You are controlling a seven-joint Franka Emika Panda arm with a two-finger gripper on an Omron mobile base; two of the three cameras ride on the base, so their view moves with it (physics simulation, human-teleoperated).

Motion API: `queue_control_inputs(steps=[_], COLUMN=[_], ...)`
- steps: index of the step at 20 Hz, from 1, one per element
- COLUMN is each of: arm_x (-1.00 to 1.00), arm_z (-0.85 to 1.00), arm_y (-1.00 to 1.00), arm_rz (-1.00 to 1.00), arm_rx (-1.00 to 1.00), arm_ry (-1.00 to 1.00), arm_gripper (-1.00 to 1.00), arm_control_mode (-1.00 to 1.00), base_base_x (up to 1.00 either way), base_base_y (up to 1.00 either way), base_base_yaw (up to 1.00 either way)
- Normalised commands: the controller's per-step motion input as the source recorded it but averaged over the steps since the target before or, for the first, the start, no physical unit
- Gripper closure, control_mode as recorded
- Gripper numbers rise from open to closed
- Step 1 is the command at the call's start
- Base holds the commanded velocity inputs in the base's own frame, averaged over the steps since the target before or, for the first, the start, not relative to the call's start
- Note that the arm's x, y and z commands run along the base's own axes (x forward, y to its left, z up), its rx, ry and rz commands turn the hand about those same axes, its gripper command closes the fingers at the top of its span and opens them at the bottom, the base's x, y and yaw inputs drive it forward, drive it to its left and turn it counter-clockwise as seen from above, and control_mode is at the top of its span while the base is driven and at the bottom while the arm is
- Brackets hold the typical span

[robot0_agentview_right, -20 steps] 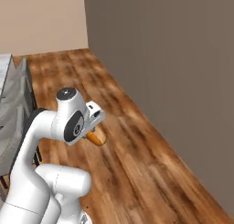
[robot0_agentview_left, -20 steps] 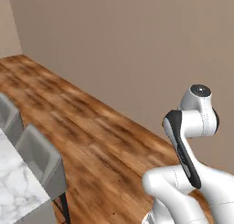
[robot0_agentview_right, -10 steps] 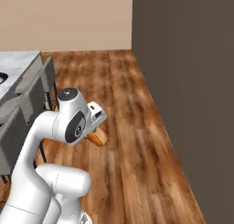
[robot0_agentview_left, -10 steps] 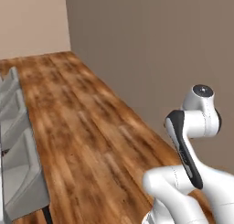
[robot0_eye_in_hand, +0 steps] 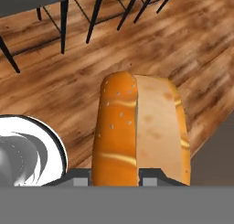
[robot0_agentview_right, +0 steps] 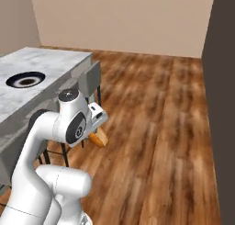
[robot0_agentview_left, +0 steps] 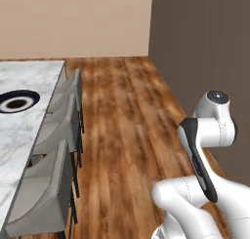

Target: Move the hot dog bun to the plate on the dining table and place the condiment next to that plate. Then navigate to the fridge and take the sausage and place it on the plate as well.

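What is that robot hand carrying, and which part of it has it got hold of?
The hand is shut on the orange-tan hot dog bun, gripping it at one end; the rest sticks out over the wooden floor.

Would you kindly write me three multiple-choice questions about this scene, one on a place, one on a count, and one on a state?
1. Where is the plate?
A. on the marble table
B. on the wooden floor
C. on a chair

2. How many grey chairs line the near side of the table in the left base view?
A. one
B. three
C. six

3. What is the state of the gripper?
A. open and empty
B. shut on the bun
C. shut on a red bottle

Answers:
1. A, the dark plate lies on the white tabletop.
2. B, three chair backs stand in a row.
3. B, the hand view shows the bun between the fingertips.
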Motion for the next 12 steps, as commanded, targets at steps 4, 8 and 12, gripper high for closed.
queue_control_inputs(steps=[4,8,12], arm_x=[0.0,0.0,0.0], arm_z=[0.0,0.0,0.0], arm_y=[0.0,0.0,0.0], arm_rz=[0.0,0.0,0.0], arm_rx=[0.0,0.0,0.0], arm_ry=[0.0,0.0,0.0], arm_gripper=[1.0,1.0,1.0], arm_control_mode=[1.0,1.0,1.0], base_base_x=[0.81,0.7,0.61], base_base_y=[-0.43,-0.54,-0.6], base_base_yaw=[0.58,0.54,0.51])
